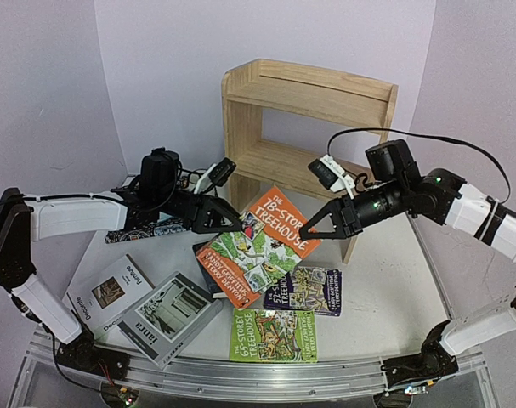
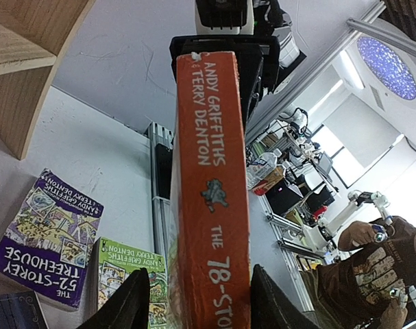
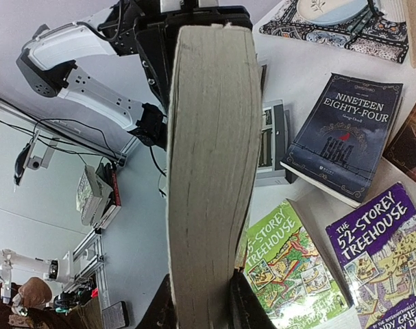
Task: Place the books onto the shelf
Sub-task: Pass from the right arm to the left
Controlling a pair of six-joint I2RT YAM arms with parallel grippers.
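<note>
**Book between two arms**

The right end effector (image 1: pixel 304 231) clamps the 78-Storey Treehouse book (image 1: pixel 270 240) by its page edge above the tabletop (image 1: pixel 385 293). The left end effector (image 1: pixel 237 223), half open, straddles its spine from 9 o'clock. The shelf (image 1: pixel 313 92) stands at 12 o'clock.

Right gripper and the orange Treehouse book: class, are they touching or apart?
Touching. In the right wrist view, fingers of the right gripper press both sides of the orange Treehouse book.
</note>
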